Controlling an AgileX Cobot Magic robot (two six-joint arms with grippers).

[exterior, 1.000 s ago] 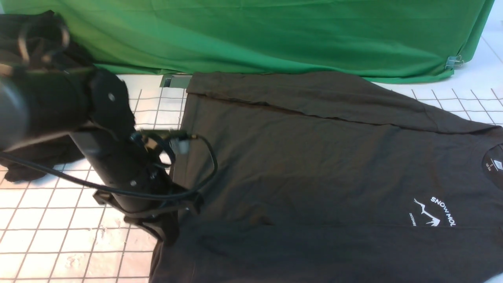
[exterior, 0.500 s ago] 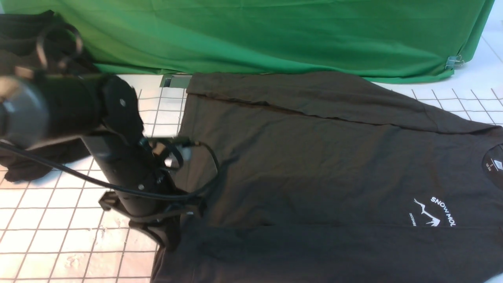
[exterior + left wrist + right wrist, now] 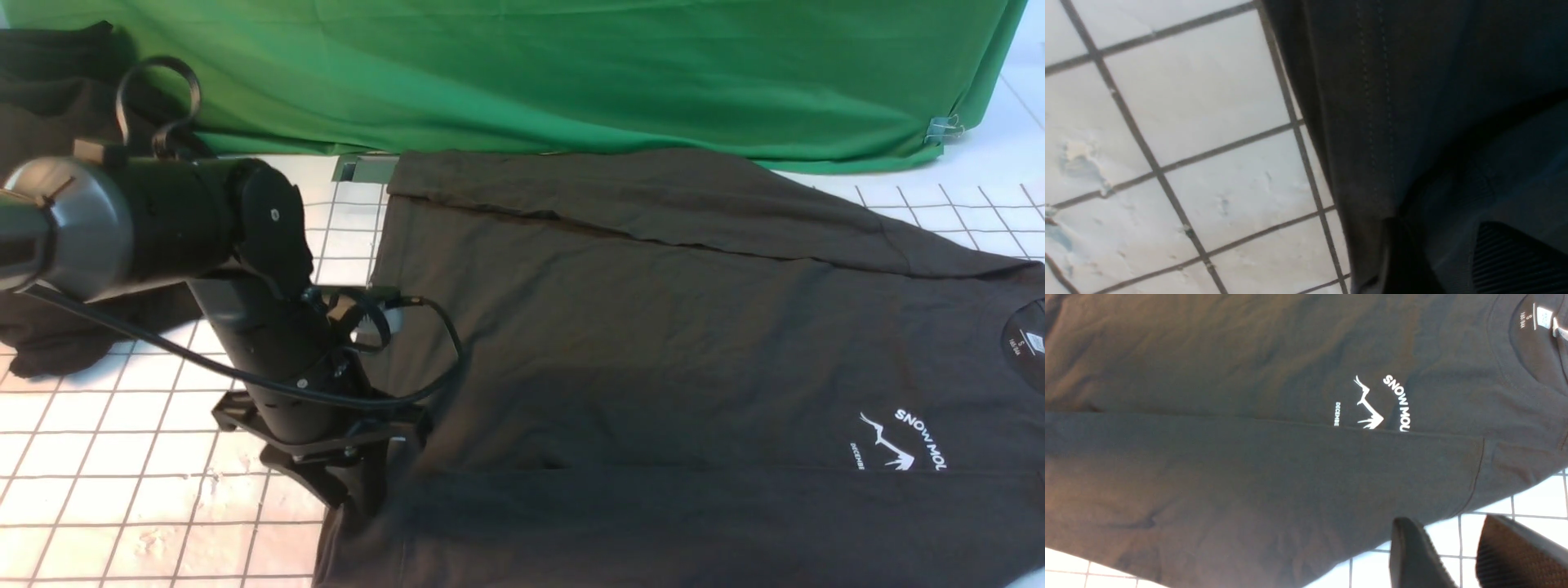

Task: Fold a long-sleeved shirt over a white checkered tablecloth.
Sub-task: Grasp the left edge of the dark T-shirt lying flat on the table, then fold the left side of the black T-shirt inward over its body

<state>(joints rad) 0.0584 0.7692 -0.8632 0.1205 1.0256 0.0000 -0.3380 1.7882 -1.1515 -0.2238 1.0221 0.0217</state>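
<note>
The long-sleeved shirt [image 3: 653,327] lies flat on the white checkered tablecloth [image 3: 122,474], both sleeves folded across the body. Its white logo [image 3: 902,445] and neck label [image 3: 1035,341] are at the right. My left gripper [image 3: 359,498] is down at the shirt's near left hem corner. In the left wrist view its jaws stand apart with shirt fabric [image 3: 1412,102] lying between the left gripper's [image 3: 1437,228] fingers. In the right wrist view my right gripper [image 3: 1447,522] is open and empty, over bare tablecloth [image 3: 1535,498] just off the shirt's [image 3: 1249,457] edge near the logo [image 3: 1372,408].
A green draped cloth [image 3: 571,73] runs along the back, held by a clip [image 3: 943,126] at the right. A second dark garment [image 3: 49,106] is heaped at the far left behind the left arm. The shirt reaches the front view's right and bottom edges.
The left arm has shifted a little to the right and lower at the hem corner. The shirt has stayed where it was.
</note>
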